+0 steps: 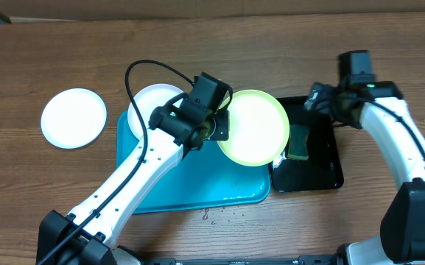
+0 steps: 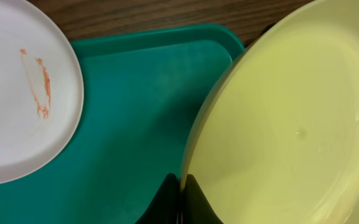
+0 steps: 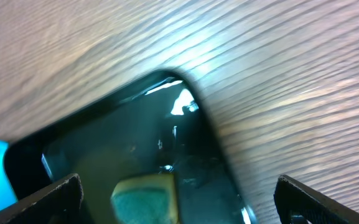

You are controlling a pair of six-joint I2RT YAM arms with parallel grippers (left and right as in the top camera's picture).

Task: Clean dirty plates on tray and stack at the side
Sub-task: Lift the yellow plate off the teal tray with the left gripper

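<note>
One round white plate lies left of the large turquoise plastic tray, seemingly done. A second white plate, smeared orange, sits on the tray. The left gripper pinches the pale yellow plate by its rim over the tray's right edge; the right gripper hangs wide open beyond.

Tray smooth plastic (black tray glossy); table wood.

A brown wood-grain table fills the view, with soft light glaring off its surface.
</note>
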